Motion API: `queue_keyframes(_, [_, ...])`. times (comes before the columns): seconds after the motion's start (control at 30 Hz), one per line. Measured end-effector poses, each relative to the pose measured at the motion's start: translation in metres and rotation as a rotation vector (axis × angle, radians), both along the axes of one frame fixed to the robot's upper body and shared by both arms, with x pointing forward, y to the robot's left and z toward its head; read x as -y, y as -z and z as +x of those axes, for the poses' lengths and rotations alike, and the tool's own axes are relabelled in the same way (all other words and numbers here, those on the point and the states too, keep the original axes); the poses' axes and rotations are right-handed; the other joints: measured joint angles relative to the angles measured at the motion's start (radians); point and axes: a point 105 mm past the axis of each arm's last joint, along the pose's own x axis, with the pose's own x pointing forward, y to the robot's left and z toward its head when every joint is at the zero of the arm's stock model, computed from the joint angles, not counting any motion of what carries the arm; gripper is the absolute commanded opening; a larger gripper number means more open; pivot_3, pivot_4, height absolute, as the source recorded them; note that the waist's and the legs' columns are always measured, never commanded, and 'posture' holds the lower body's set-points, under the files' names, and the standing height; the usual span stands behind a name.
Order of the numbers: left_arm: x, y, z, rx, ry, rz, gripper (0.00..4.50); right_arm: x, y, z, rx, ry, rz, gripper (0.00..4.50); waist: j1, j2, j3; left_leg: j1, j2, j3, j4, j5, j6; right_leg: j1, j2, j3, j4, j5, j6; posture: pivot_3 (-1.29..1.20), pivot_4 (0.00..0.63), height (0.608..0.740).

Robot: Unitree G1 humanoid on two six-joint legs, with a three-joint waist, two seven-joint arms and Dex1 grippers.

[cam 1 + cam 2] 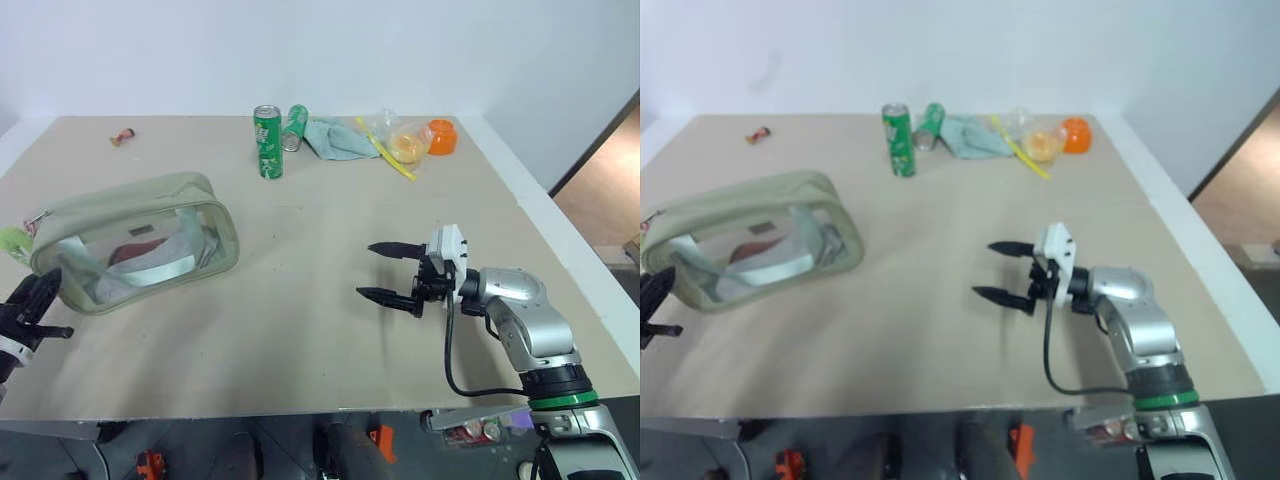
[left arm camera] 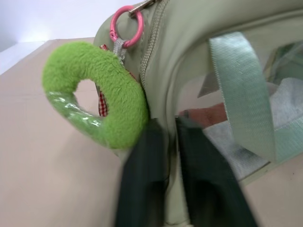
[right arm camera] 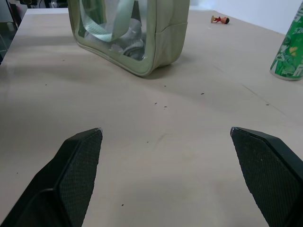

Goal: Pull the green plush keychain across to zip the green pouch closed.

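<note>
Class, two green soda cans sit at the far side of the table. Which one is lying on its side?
The tipped can, touching the pale teal cloth, lies on its side. The other green can, just to its left, stands upright.

Legible text: none. Upright green soda can [image 1: 268,142] on bench [image 1: 330,300]: white lettering down its side, too small to read. Remaining items: no readable markings.

Well beyond the right gripper [image 1: 388,270], an upright green soda can [image 1: 267,142] stands beside a toppled can [image 1: 295,127] and a teal cloth [image 1: 338,138]. An orange cup [image 1: 442,136] and a yellow stick [image 1: 386,148] lie further right; a small red toy [image 1: 122,136] lies far left.
</note>
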Motion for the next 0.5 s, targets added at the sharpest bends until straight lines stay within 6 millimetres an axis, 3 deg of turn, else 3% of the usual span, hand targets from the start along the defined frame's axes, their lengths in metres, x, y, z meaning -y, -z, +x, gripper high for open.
queue_keyframes(0.3, [-0.002,-0.002,0.005,-0.018,0.037,0.036,0.03,0.001,-0.001,0.000,0.021,0.005,-0.013,4.50,0.001,0.000,0.000,0.000,0.000,0.000,0.000,0.000,0.000,0.000,0.000,-0.001,0.000,0.000,0.000,0.00,0.150,0.740])
queue_keyframes(0.5, [0.037,-0.003,0.024,-0.015,0.224,0.085,0.03,0.002,0.000,0.001,0.029,0.009,-0.017,4.50,0.017,0.000,0.000,0.000,-0.002,0.001,0.001,0.000,0.000,0.001,-0.003,-0.003,0.000,0.000,0.000,0.00,0.150,0.740])
